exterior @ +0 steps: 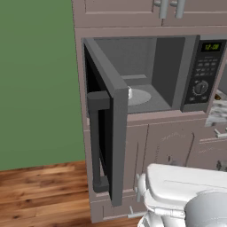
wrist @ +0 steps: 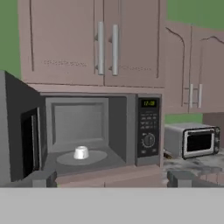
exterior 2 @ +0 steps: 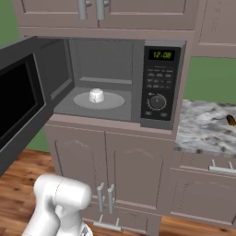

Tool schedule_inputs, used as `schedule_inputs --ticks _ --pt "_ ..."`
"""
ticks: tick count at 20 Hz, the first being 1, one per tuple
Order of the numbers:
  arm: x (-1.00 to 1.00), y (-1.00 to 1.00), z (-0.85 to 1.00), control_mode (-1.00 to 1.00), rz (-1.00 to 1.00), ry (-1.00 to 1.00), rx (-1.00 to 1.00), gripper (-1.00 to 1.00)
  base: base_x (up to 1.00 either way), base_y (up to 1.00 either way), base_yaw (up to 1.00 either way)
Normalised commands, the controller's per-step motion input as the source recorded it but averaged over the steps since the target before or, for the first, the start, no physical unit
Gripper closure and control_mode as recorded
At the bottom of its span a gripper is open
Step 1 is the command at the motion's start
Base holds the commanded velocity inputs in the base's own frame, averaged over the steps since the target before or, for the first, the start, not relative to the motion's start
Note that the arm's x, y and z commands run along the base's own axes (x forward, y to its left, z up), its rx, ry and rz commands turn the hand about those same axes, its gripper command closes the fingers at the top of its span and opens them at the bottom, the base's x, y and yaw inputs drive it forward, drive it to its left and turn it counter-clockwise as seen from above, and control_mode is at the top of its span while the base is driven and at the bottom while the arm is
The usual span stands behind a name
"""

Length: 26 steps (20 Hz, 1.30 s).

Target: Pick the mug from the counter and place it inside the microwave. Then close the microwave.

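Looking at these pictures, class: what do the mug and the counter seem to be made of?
Mug: probably glazed ceramic, since it is plain white and smooth, though only rendered. Counter: looks like polished stone, with grey-and-white marbling and dark speckles.

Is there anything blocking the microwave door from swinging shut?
Nothing visible does. The mug sits well inside the microwave on its round plate, clear of the doorway, and the open door has free space to swing.

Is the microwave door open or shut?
Open. The microwave door swings out to the left, and the mug sits on the turntable inside.
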Motion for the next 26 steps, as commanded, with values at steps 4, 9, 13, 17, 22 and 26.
schedule_inputs --ticks 4,9,13,17,22,26 --pt "0.00 0.47 0.00 -1.00 -0.25 -0.06 -0.04 -1.00 0.00 0.00 0.00" --pt "0.00 0.58 0.00 -1.00 -0.23 -0.01 -0.05 -1.00 0.00 0.00 0.00" --pt "0.03 0.55 -0.01 -1.00 -0.22 0.02 -0.07 -1.00 0.00 0.00 0.00" --pt "0.22 0.40 -0.08 -1.00 -0.20 0.04 -0.06 -1.00 0.00 0.00 0.00" --pt "0.31 0.36 -0.19 -1.00 -0.22 0.03 -0.04 -1.00 0.00 0.00 0.00" --pt "0.37 0.49 -0.34 -1.00 -0.14 0.00 0.00 -1.00 0.00 0.00 0.00"
